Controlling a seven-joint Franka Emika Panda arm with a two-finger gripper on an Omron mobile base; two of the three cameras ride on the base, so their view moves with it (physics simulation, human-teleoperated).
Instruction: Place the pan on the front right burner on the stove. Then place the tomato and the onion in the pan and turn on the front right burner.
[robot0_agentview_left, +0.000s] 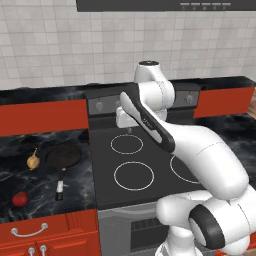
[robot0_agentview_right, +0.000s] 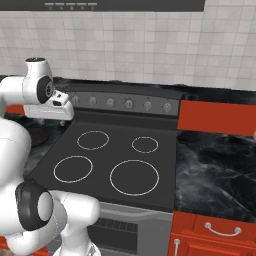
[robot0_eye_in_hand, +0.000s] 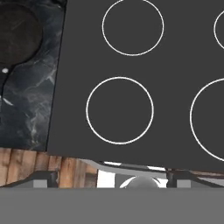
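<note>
The black pan (robot0_agentview_left: 64, 156) rests on the dark marble counter left of the stove (robot0_agentview_left: 150, 192), its thin handle pointing toward the front. Beside it lie the tan onion (robot0_agentview_left: 33, 161) and, nearer the front edge, the red tomato (robot0_agentview_left: 20, 198). My gripper (robot0_agentview_left: 128, 129) hangs over the stove's back left area, apart from all three. In the hand view the gripper (robot0_eye_in_hand: 111, 178) stands open with nothing between its fingertips (robot0_eye_in_hand: 41, 178), and the pan (robot0_eye_in_hand: 17, 37) shows at the upper left. The front right burner (robot0_agentview_right: 134, 177) is a large white ring, bare; my arm partly covers it in the left base view.
A grey back panel with round knobs (robot0_agentview_right: 129, 104) runs behind the burners. Red drawers (robot0_agentview_left: 35, 232) sit under the left counter. A marble counter (robot0_agentview_right: 215, 165) with red cabinets lies to the stove's right. A range hood (robot0_agentview_left: 165, 5) hangs overhead.
</note>
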